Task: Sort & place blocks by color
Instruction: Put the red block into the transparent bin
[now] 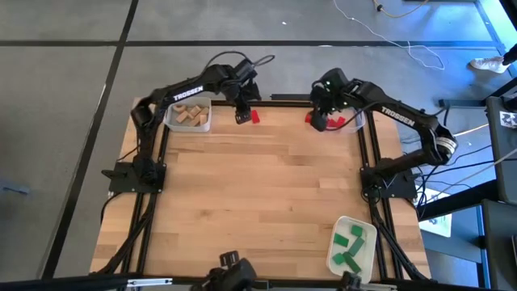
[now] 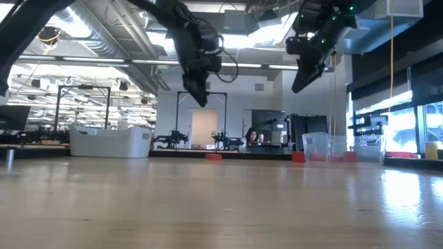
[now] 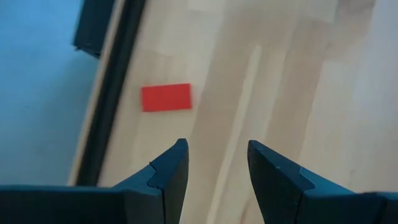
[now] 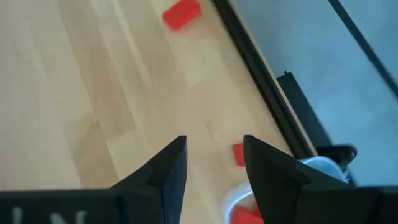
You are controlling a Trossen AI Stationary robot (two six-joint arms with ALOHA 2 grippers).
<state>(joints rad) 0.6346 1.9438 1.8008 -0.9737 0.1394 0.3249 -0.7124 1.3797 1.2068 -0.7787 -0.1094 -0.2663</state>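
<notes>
A red block [image 1: 254, 116] lies flat on the table near the far edge; the left wrist view shows the same red block [image 3: 166, 98]. My left gripper [image 1: 241, 111] hangs above the table just beside it, open and empty [image 3: 217, 149]. A second red block [image 4: 238, 154] lies on the table next to a clear bin [image 1: 349, 121] that holds red blocks. My right gripper [image 1: 321, 120] hovers over that spot, open and empty [image 4: 214, 146]. Tan blocks [image 1: 189, 115] sit in a bin at the far left. Green blocks [image 1: 349, 245] lie in a white tray.
The table's black frame rail [image 1: 287, 99] runs along the far edge just behind both grippers. The white tray [image 1: 367, 230] sits at the near right corner. The middle of the wooden tabletop [image 1: 258, 186] is bare.
</notes>
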